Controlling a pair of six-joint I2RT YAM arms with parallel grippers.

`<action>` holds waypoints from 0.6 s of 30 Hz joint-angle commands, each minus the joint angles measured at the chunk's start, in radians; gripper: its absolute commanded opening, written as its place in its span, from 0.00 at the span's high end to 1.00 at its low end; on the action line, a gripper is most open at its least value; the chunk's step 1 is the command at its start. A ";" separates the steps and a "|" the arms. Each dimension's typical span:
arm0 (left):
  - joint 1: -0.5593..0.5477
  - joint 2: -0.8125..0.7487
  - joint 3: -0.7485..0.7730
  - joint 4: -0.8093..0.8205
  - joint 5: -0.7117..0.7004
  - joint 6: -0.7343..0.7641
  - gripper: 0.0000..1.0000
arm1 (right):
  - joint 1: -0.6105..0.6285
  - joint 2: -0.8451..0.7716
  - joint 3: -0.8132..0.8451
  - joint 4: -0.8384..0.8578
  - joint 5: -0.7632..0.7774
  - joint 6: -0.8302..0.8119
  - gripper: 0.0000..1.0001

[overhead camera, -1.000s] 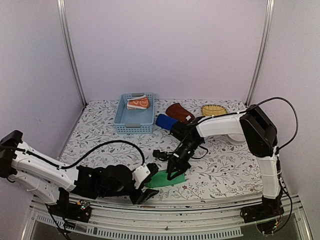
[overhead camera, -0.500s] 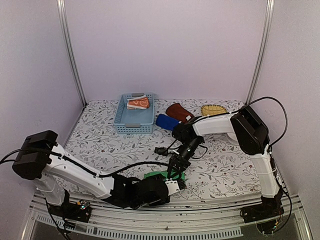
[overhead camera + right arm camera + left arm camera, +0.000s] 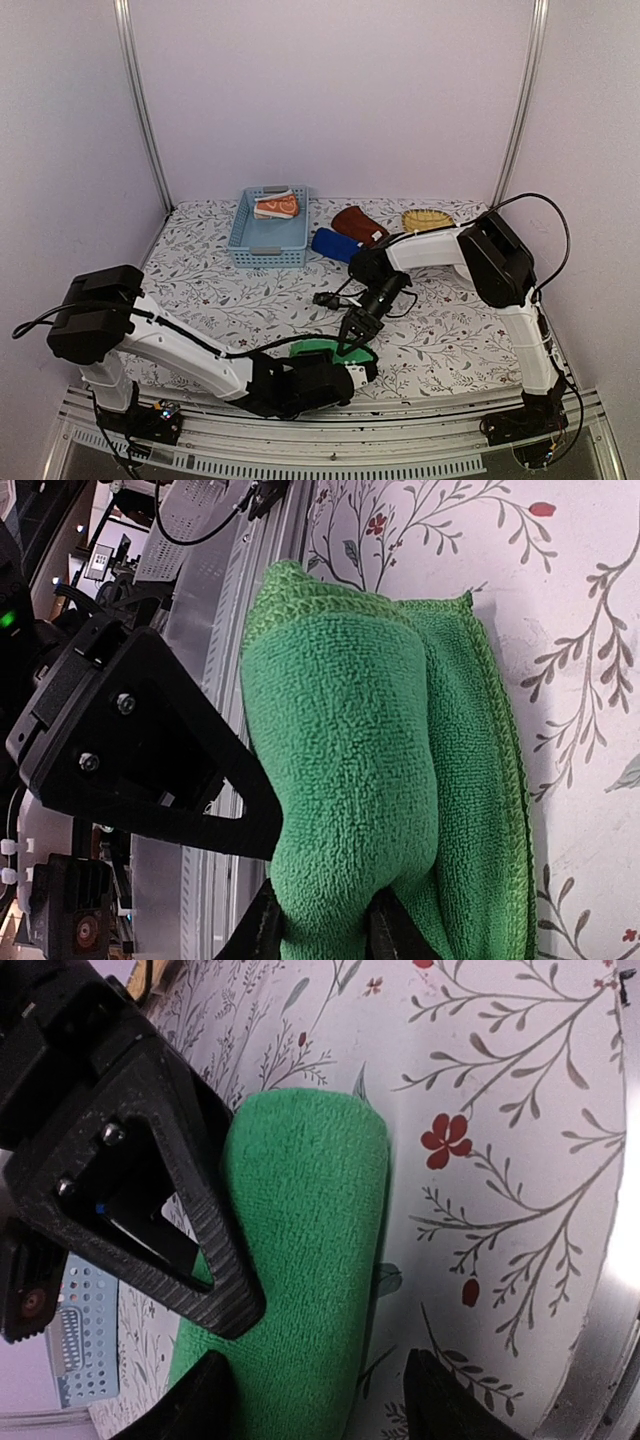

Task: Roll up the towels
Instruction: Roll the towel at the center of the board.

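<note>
**Desk:** What have your pincers got?

**Me:** My right pincer (image 3: 320, 928) is clenched on a fold of the green towel (image 3: 380, 760). I judge it is pinching the rolled end so the cloth can't spring loose. My left pincer (image 3: 318, 1388) is released, jaws wide, straddling the same roll from the near, 6 o'clock side. One finger is at the cloth's edge and the other is just clear of it.

**Desk:** Why both on one towel?

**Me:** I reckon one pins while the other tucks or takes over the roll. The towel sits at 6 o'clock on the worktop (image 3: 200, 285), close to the near edge, partly rolled with a flat flap beneath.

**Desk:** Anything in the way?

**Me:** Mostly each other. Each wrist view shows the other pincer's finger just beside the cloth, so closing my left could knock my right. Farther out, nothing hems me in:
- The dark blue towel (image 3: 330, 243) and maroon towel (image 3: 358, 225) lie at 12 o'clock, seemingly rolled.
- The orange towel (image 3: 277, 206) rests inside the blue basket (image 3: 241, 240) at 11.
- The wicker tray (image 3: 428, 219) is at 1, well apart.
</note>
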 commanded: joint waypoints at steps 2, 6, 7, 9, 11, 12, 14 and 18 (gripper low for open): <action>0.124 0.075 0.055 -0.152 0.129 -0.072 0.42 | 0.000 0.073 -0.056 -0.171 0.099 -0.057 0.73; 0.144 0.081 0.053 -0.157 0.212 -0.081 0.47 | -0.055 0.007 -0.077 -0.183 0.043 -0.081 0.60; 0.146 0.081 0.054 -0.159 0.232 -0.082 0.49 | -0.071 -0.029 -0.085 -0.181 0.037 -0.089 0.55; 0.152 0.127 0.063 -0.171 0.264 -0.093 0.53 | -0.104 -0.080 -0.096 -0.180 0.035 -0.094 0.50; 0.159 0.149 0.072 -0.182 0.301 -0.100 0.56 | -0.140 -0.131 -0.100 -0.183 0.036 -0.093 0.46; 0.163 0.157 0.076 -0.186 0.322 -0.106 0.58 | -0.157 -0.155 -0.101 -0.190 0.036 -0.093 0.44; 0.174 0.170 0.086 -0.196 0.363 -0.115 0.61 | -0.186 -0.204 -0.105 -0.200 0.046 -0.096 0.43; 0.206 0.172 0.116 -0.216 0.461 -0.133 0.65 | -0.232 -0.316 -0.140 -0.189 0.074 -0.089 0.42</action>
